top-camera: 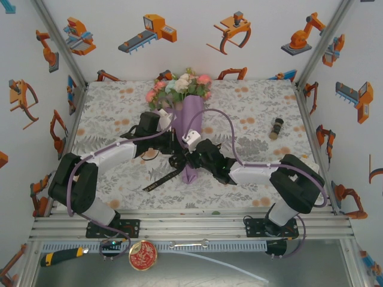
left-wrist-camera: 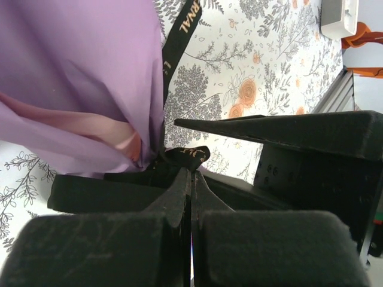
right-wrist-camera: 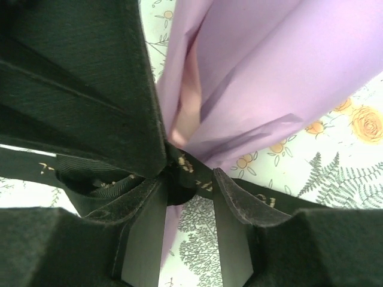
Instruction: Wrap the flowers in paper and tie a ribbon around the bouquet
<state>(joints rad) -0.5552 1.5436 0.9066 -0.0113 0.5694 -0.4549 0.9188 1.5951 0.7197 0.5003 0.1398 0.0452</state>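
Ribbon (left-wrist-camera: 179, 36) girds the bouquet (top-camera: 190, 116); our left jaws clamp its end for tension, while our right jaws stand half-open.

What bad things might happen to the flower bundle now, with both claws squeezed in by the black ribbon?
1. The right gripper has its jaws apart at the bunched ribbon, so the tie may slacken and the paper could unroll.
2. The left gripper is pinching the ribbon. A hard pull might drag the bouquet sideways.
3. Both grippers crowd one spot and might bump each other.
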